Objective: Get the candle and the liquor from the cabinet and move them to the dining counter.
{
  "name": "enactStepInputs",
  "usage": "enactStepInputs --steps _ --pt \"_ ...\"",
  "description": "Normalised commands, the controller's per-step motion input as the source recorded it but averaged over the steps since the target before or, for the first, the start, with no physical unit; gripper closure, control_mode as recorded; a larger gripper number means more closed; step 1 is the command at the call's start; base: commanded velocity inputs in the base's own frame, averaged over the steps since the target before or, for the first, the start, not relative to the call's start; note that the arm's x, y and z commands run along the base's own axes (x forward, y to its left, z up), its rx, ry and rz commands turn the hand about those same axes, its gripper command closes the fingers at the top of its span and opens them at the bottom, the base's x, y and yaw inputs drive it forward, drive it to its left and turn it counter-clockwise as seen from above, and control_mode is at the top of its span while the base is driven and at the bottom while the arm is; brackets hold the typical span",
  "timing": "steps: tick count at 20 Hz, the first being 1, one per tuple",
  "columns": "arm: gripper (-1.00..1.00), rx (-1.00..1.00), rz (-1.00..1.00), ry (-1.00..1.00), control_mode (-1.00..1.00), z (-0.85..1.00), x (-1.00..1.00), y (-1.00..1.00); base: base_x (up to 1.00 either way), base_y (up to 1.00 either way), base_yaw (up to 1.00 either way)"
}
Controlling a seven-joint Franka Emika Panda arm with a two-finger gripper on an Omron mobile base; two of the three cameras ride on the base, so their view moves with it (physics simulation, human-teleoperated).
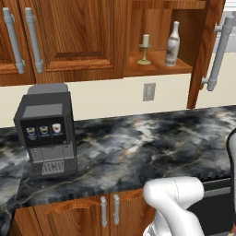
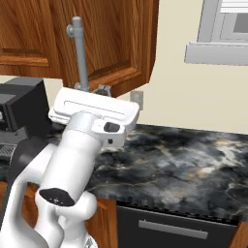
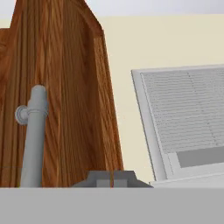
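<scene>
- The coffee machine [image 1: 45, 129] stood at 9 o'clock on the marbled worktop [image 1: 138, 138], well apart from the task items.
- The cabinet [image 1: 156, 41] was open at 12 to 1 o'clock in the left base view; its door [image 1: 206, 50] swung out to the right, edge-on to that camera.
- The candle [image 1: 145, 49] stood upright on the lower shelf [image 1: 159, 69], just left of the liquor [image 1: 173, 44], also upright; the two were near each other but apart. Both long axes ran vertically.
- The gripper [image 3: 112, 180] was closed on nothing, fingertips together, close beside the opened door and its grey bar handle [image 3: 34, 135], as the hand view showed.
- Judged from the views, both items lay left of the jaws, behind the door's plane, inside the cabinet. The liquor was the nearer item, being closest to the door side.
- The next move would likely need the jaws parted, then a reach around the door edge toward 10 o'clock.
- Open room was limited by the door on the right and the cabinet's fixed centre panel on the left; the shelf front was unobstructed. The window frame [image 3: 183, 127] lay right of the door.
</scene>
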Motion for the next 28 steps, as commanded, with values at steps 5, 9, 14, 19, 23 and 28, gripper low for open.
enactStepInputs --steps 5,9,14,19,23,28 --pt "1.00 0.00 0.00 0.00 -1.00 0.00 -0.82 -0.63 0.00 0.00 0.00" --pt "1.00 0.00 -0.06 0.00 -1.00 0.01 -0.57 0.33 0.00 0.00 0.00" --pt "1.00 -0.03 -0.16 0.00 -1.00 0.05 -0.03 0.98 0.00 0.00 0.00" --pt "1.00 -0.06 -0.20 0.00 -1.00 0.04 0.29 1.00 0.00 0.00 0.00" --pt "-1.00 -0.09 -0.25 0.00 -1.00 0.00 0.54 1.00 0.00 0.00 0.00" --pt "-1.00 -0.10 -0.31 0.00 -1.00 0.00 0.70 1.00 0.00 0.00 0.00"
